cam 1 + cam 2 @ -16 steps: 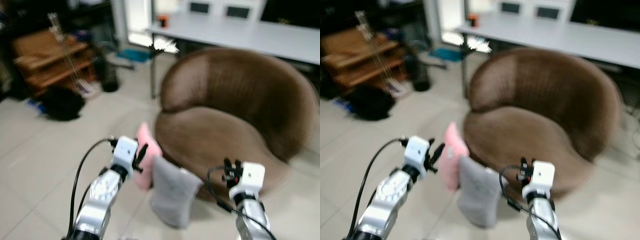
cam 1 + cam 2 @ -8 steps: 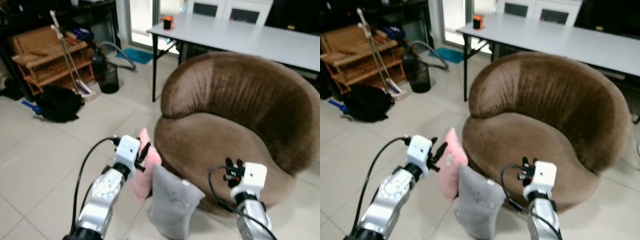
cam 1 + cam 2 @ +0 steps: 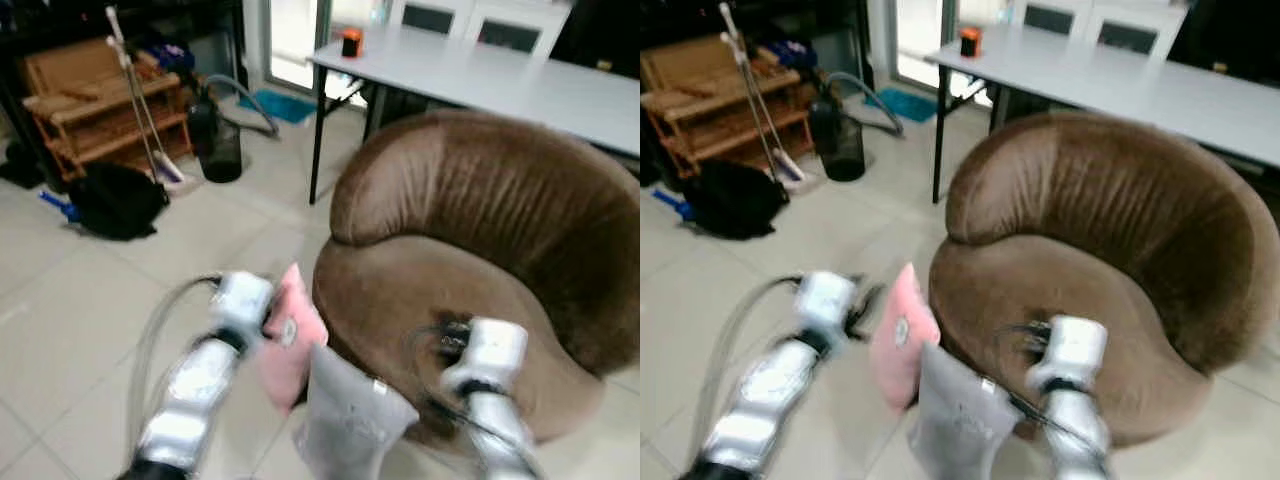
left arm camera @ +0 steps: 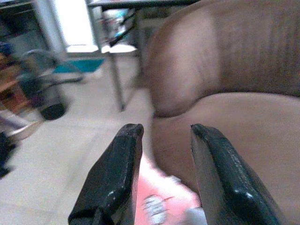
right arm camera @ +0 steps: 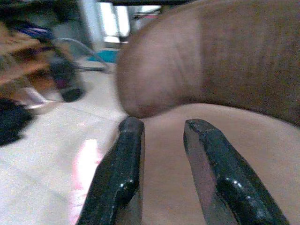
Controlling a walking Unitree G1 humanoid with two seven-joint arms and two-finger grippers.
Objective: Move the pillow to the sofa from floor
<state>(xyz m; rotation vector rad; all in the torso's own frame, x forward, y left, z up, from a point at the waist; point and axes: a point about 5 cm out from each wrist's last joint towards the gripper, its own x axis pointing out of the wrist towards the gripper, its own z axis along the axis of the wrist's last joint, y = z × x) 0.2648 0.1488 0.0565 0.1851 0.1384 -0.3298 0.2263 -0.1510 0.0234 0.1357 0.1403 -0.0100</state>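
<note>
A pink pillow (image 3: pixel 288 335) and a grey pillow (image 3: pixel 348 422) stand on the floor, leaning against the front of the round brown sofa (image 3: pixel 480 250). My left gripper (image 4: pixel 164 133) hovers just above the pink pillow (image 4: pixel 161 206), fingers open with nothing between them. My right gripper (image 5: pixel 161 126) is over the sofa's seat (image 5: pixel 215 140), to the right of the grey pillow, also open and holding nothing. Both arms look blurred in the eye views.
A white table (image 3: pixel 480 75) with an orange cup (image 3: pixel 350 42) stands behind the sofa. At the far left are a wooden rack (image 3: pixel 95 115), a broom (image 3: pixel 140 110), a dark bin (image 3: pixel 218 145) and a black bag (image 3: pixel 115 200). Pale floor tiles (image 3: pixel 90 320) lie open at my left.
The camera has moved a little closer to the sofa and pillows. Both arms now blur with motion. The pillows stay where they were.
</note>
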